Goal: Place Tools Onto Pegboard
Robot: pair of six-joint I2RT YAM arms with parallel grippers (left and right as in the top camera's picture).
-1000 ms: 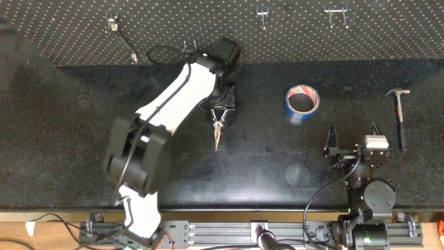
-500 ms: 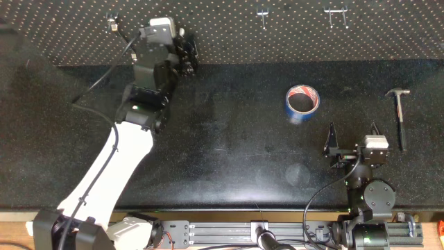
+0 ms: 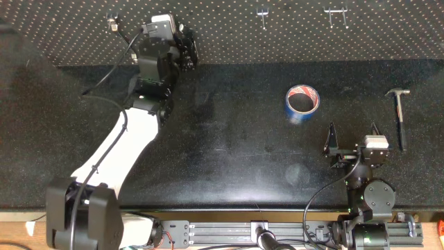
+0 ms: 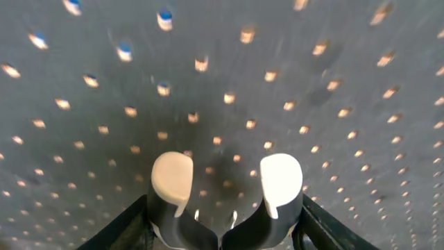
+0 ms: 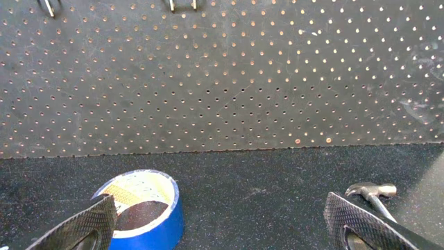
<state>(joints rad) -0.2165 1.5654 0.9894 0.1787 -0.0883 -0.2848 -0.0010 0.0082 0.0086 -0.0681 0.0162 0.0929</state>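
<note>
Left end effector (image 3: 186, 51), at the table's 11 o'clock, grips dark pliers with cream-tipped handles (image 4: 172, 177) against the perforated pegboard (image 3: 291, 31). Right end effector (image 3: 352, 139) gapes wide at 4 o'clock, with a blue tape roll (image 3: 302, 103) at its 11 o'clock.

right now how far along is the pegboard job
Done: a wrench-like tool hangs at the pegboard's upper left; the two hooks at the pegboard's upper right are bare. In hand: the left gripper is up against the pegboard, holding the pliers. Left: the tape roll and the hammer lie on the table, with the right gripper open and empty beside them.
</note>
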